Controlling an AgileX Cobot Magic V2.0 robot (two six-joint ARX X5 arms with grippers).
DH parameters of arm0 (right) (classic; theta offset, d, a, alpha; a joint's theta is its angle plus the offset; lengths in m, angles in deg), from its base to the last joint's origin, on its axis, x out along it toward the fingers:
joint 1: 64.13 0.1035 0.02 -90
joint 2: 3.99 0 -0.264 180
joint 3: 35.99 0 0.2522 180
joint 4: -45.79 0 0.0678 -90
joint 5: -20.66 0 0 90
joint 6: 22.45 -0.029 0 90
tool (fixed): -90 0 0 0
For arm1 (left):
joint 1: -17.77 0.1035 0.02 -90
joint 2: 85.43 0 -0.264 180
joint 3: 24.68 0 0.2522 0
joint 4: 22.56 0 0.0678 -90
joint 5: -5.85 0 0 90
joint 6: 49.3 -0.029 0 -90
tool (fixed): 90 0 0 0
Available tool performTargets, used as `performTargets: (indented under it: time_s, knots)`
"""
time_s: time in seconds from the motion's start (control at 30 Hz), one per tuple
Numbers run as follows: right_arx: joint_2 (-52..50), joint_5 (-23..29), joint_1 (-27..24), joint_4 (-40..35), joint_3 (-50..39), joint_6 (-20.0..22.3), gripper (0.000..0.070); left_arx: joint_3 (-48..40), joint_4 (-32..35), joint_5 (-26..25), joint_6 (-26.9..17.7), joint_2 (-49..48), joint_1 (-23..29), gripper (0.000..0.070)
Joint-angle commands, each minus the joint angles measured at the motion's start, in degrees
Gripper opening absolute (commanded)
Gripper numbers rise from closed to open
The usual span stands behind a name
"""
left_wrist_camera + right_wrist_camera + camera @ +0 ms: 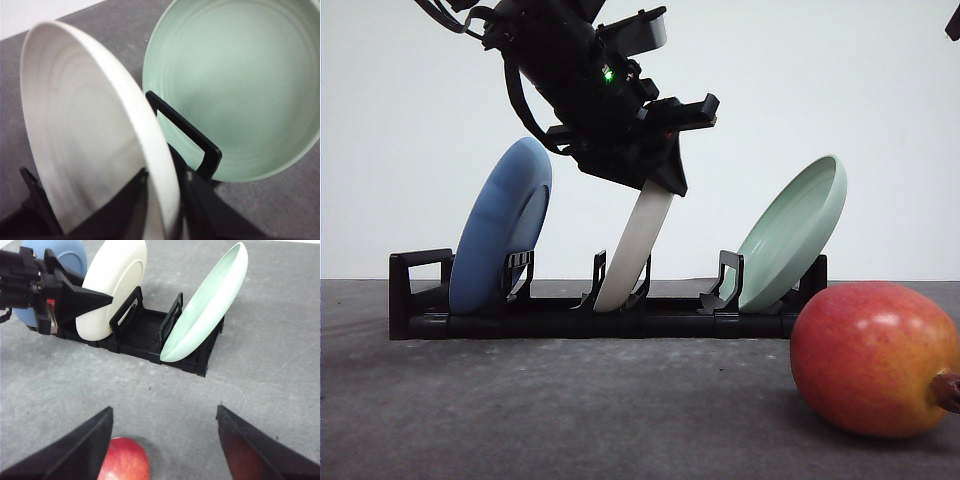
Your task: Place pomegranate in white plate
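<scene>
pomegranate (875, 360) on table, left end effector (665, 185) gripping racked white plate (635, 245)

The pomegranate (875, 360) at lower right of the front view has smooth, slightly glossy skin with soft highlights. The white plate (634, 250) looks matte, with faint concentric rings inside, same as the pale green plate (790, 235). The blue plate (500, 228) is matte too. The rack (590, 320) looks like black semi-gloss plastic, and the table (570, 410) is dull, rough-grained grey.
</scene>
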Motion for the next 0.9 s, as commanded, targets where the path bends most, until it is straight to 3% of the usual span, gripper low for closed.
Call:
performTargets:
  time_s: [0.0,0.17,0.5,0.87]
  knots:
    - [0.2,0.1,0.2,-0.6,0.8,0.4,0.0418,1.4,0.2,0.3,2.2,1.1,-0.5,0.0059]
    - [0.2,0.1,0.2,-0.6,0.8,0.4,0.0418,1.4,-0.1,-0.3,4.9,0.8,-0.5,0.0001]
    - [0.2,0.1,0.2,-0.6,0.8,0.4,0.0418,1.4,-0.3,-0.3,6.6,-3.1,-0.5,0.0]
    - [0.2,0.0,0.2,-0.6,0.8,0.4,0.0418,1.4,-4.8,-4.8,13.8,-12.3,-0.5,0.0002]
